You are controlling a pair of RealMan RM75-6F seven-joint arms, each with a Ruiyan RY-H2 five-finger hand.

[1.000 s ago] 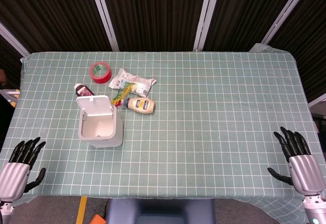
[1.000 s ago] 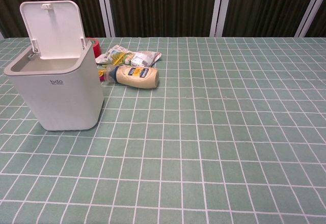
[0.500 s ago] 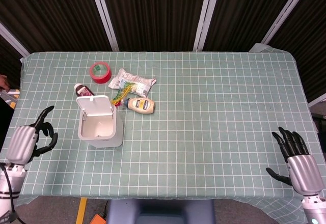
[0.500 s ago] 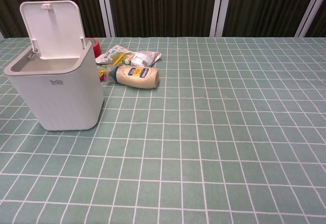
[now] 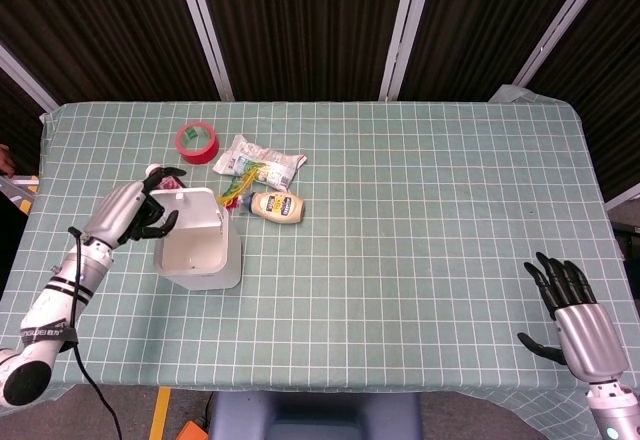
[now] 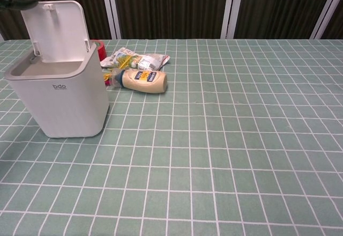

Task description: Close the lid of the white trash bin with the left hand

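The worktop [image 5: 420, 260] is the biggest thing here, a long surface under a green cloth with a white grid, running left to right in front of dark curtains. On its left half stands the white trash bin [image 5: 197, 253], upright, its mouth facing straight up; in the chest view the bin [image 6: 58, 96] shows its front wall with a small logo toward the near edge. Its lid [image 5: 184, 207] is open, hinged along the far rim and standing nearly upright, so that the inner face looks toward the near side and the free edge points up; the chest view shows the lid [image 6: 56, 29] rising as a tall white panel above the rim. The left hand [image 5: 135, 212] is just left of the lid's top, fingers partly curled and apart, holding nothing; whether the fingertips touch the lid I cannot tell, and in the chest view only dark fingertips [image 6: 16, 1] show at the lid's upper left corner. The right hand [image 5: 575, 310] is well apart at the near right corner, fingers spread and holding nothing. Just beyond the bin to the right lies a mayonnaise bottle [image 5: 277, 206] on its side, with a crinkled snack packet [image 5: 260, 160] behind it. Farther left is a roll of red tape [image 5: 196, 141], and a small dark bottle [image 5: 160, 175] lies close behind the lid.
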